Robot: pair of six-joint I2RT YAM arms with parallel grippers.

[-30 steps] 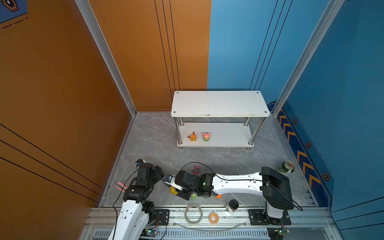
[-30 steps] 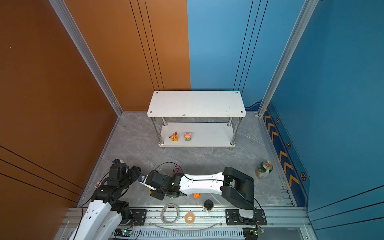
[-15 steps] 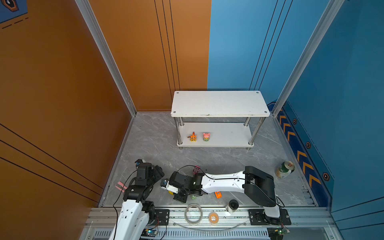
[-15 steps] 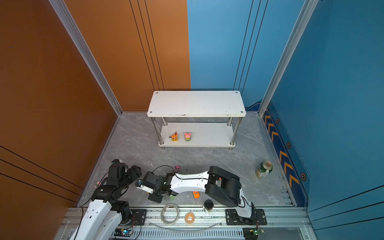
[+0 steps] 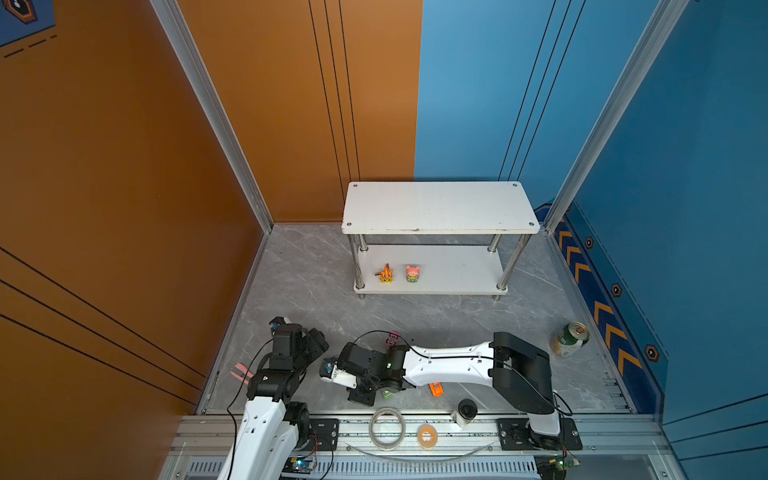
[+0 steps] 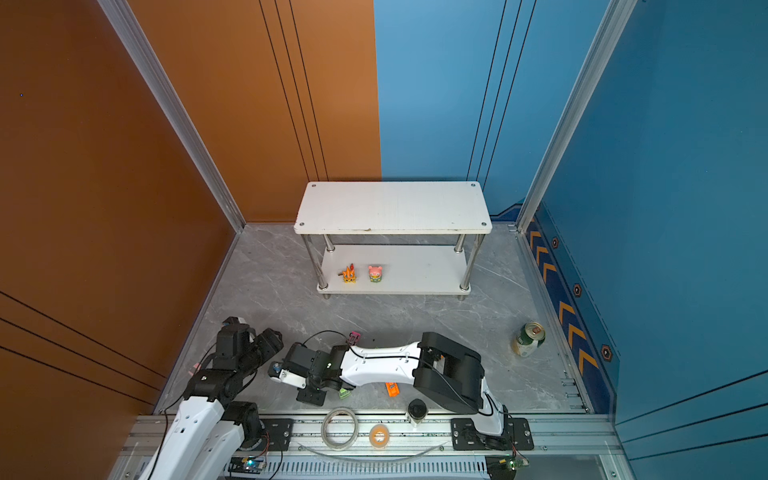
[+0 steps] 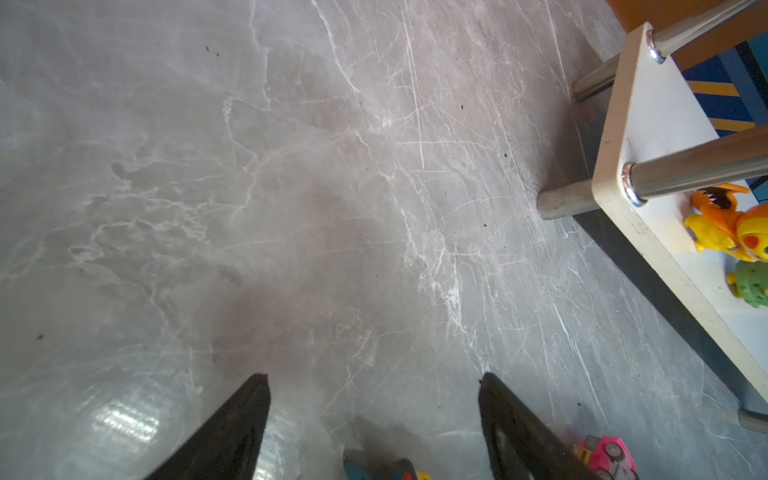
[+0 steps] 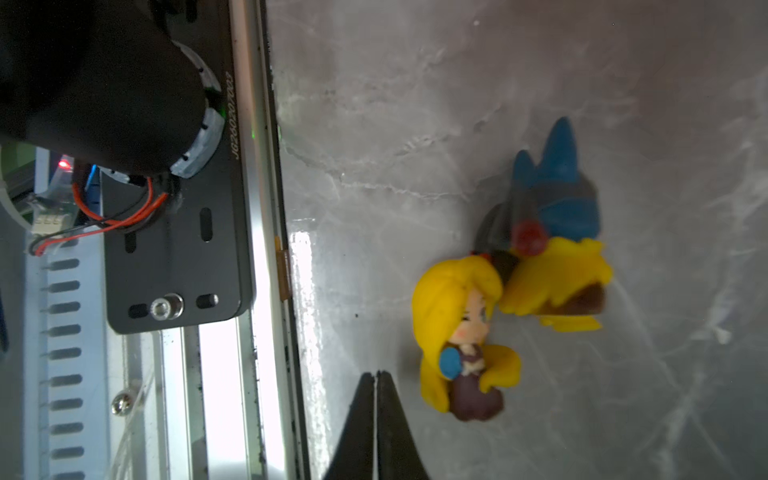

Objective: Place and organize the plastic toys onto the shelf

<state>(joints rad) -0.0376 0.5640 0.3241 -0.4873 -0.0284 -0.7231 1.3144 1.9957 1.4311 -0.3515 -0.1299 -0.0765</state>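
Right pincer [image 8: 376, 374]: jaws pressed fully together and holding nothing; they have shut within the last second while the arm folded in toward the near rail. Just beside the tips, not between them, lies the yellow-haired figurine [image 8: 461, 332], touching the blue-grey figurine [image 8: 548, 232]. Probably a missed grasp, so the jaws need to reopen over the toy. Left pincer [image 7: 374, 376]: wide open, empty, above bare floor. On a top-view dial centred on the right pincer: pink car [image 5: 392, 338] at two o'clock, orange car [image 5: 436, 389] at three, shelf [image 5: 440, 208] at one. Its lower board carries the orange figurine [image 5: 386, 274] and pink figurine [image 5: 412, 274]; the other toys are still on the floor.
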